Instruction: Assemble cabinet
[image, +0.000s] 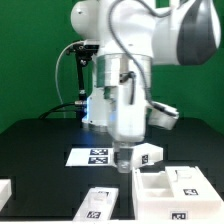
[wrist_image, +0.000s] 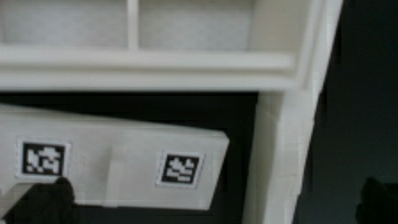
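While the end effector (image: 123, 158) hangs spread and empty just beside the white plastic boxy cabinet body (image: 152, 181), low at the exterior view's right, it should straddle one wall squarely before pinching

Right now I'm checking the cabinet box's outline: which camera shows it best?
The exterior view: most of the cabinet box shows, open side up. The wrist view gives only a blurred close-up of its walls.
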